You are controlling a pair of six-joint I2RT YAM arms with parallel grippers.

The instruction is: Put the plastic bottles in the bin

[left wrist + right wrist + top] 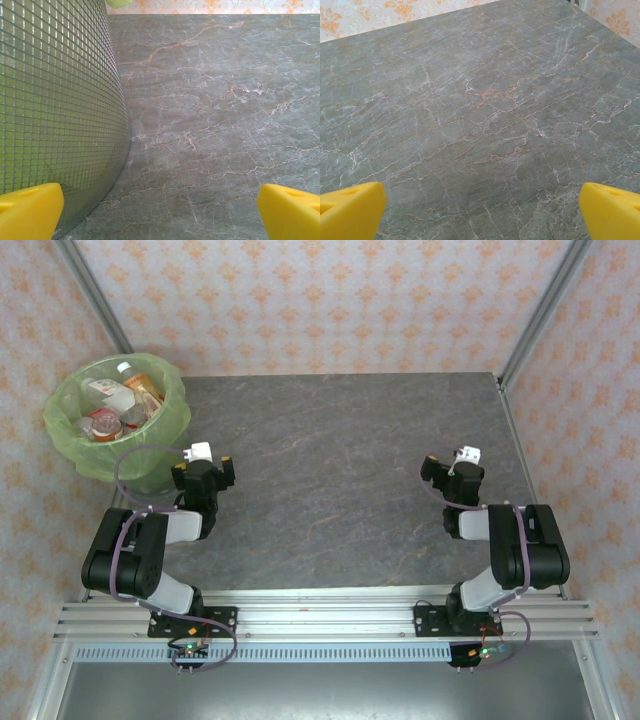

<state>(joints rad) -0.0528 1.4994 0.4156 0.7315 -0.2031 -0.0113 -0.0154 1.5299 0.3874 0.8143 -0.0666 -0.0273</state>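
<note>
The bin (172,418), lined with a green bag, stands at the far left corner of the worktop (340,480) and holds the plastic bottles (120,402) in a heap. The left pincer (160,212) gapes wide and empty just right of the bin's mesh wall. The right pincer (480,212), equally wide and empty, sits well apart from the bin.

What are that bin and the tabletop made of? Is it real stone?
The bin looks like silvery metal wire mesh, a fine square grid, lined with a translucent light-green plastic bag that crinkles over its rim. The table shows grey marble-like veining, matte; real stone or a printed laminate, I cannot tell.
</note>
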